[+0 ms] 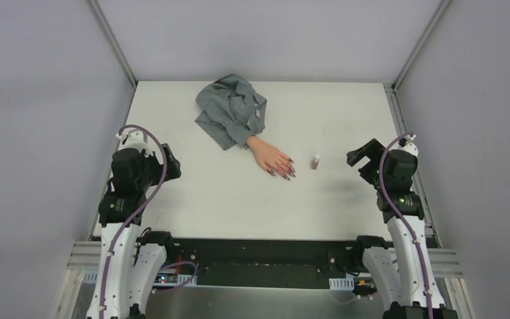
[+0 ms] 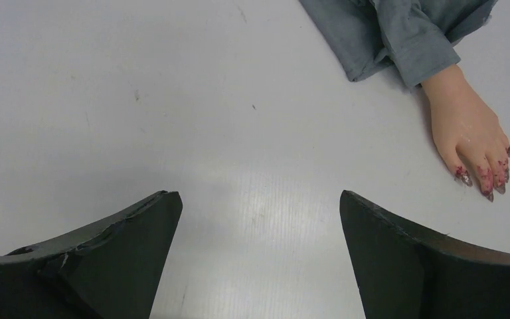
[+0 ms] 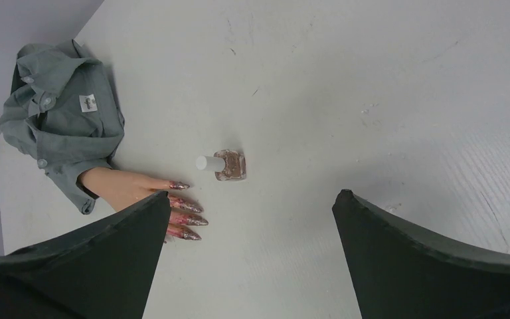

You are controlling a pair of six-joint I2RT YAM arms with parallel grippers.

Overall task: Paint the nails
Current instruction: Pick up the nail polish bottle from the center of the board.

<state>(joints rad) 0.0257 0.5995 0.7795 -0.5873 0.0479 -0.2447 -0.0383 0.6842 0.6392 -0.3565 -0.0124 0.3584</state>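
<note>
Both arms sit low at the 2 sides of the top view, left gripper [image 2: 259, 194] and right gripper [image 3: 254, 193] each spread wide with nothing between the jaws, likely a ready pose that leaves the middle unobstructed. The nails [image 1: 285, 170] are just right of centre, tipping the fake hand [image 1: 269, 157], which lies flat with its fingers pointing lower right and its grey sleeve [image 1: 231, 109] bunched toward upper centre, probably to present the tips to the arms. The polish bottle [image 1: 315, 161] looks upright and capped, just right of the nails without touching them and nearer the right gripper, so that arm seems best placed to take it.
</note>
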